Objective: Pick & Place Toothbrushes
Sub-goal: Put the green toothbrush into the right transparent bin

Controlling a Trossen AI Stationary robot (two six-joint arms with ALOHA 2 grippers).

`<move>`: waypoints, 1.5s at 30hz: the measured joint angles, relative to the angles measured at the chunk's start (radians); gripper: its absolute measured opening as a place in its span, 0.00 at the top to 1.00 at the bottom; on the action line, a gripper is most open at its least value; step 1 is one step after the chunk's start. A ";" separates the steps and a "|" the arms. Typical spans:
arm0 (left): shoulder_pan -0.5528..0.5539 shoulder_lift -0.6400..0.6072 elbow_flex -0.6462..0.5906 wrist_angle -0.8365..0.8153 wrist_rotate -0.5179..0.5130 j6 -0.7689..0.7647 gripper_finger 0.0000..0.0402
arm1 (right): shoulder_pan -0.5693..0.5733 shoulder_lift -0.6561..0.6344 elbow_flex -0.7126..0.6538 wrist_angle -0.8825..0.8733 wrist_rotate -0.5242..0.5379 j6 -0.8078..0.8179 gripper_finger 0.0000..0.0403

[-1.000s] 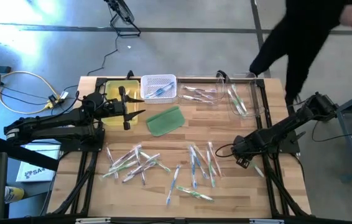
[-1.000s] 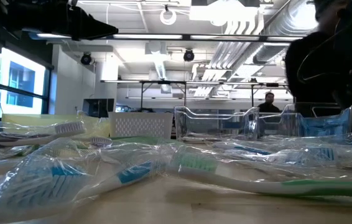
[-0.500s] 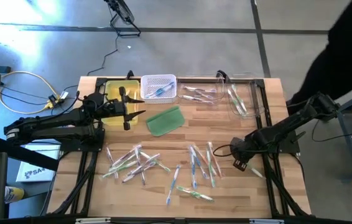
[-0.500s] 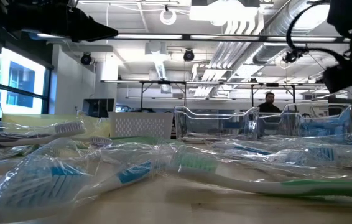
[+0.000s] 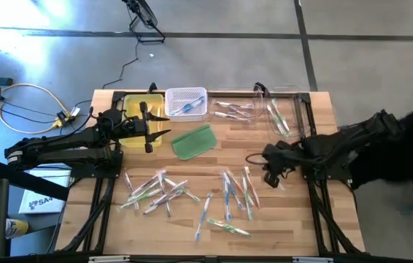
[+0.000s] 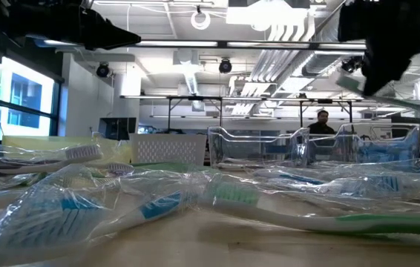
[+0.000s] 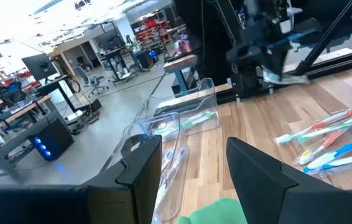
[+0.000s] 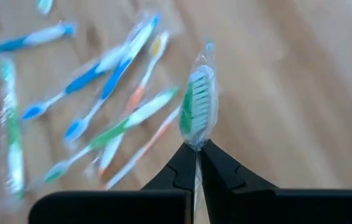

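One wrapped green toothbrush is pinched in the closed right end effector; it should be carried level to the clear bin, while the left end effector waits open.

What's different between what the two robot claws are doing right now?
The right gripper is shut on a wrapped toothbrush with green and white bristles; the left gripper is open and holds nothing. The right one is lifted above the loose toothbrushes in the table's middle; the left one hangs by the yellow bin at the far left. Both are dark, with two fingers.
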 joint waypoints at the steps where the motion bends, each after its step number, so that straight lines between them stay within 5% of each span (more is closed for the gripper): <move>1: 0.000 0.000 0.000 0.000 0.000 0.000 0.56 | -0.016 -0.001 0.017 -0.018 0.017 -0.023 0.99; 16: 0.000 0.000 0.000 0.000 0.003 -0.006 0.56 | -0.333 0.000 0.291 -0.147 0.200 -0.442 0.99; 25: 0.000 0.000 0.000 0.000 0.003 -0.008 0.56 | -0.634 0.000 0.330 -0.142 0.186 -0.681 0.99; 33: 0.000 0.000 0.000 0.000 -0.002 -0.025 0.56 | -0.903 0.016 0.330 -0.069 0.050 -0.779 0.99; 37: 0.000 0.000 0.000 0.000 -0.002 -0.025 0.56 | -1.008 0.064 0.330 -0.047 -0.038 -0.790 0.99; 45: 0.000 0.000 0.000 0.000 -0.001 -0.026 0.56 | -1.118 0.247 0.273 -0.045 -0.027 -0.818 0.99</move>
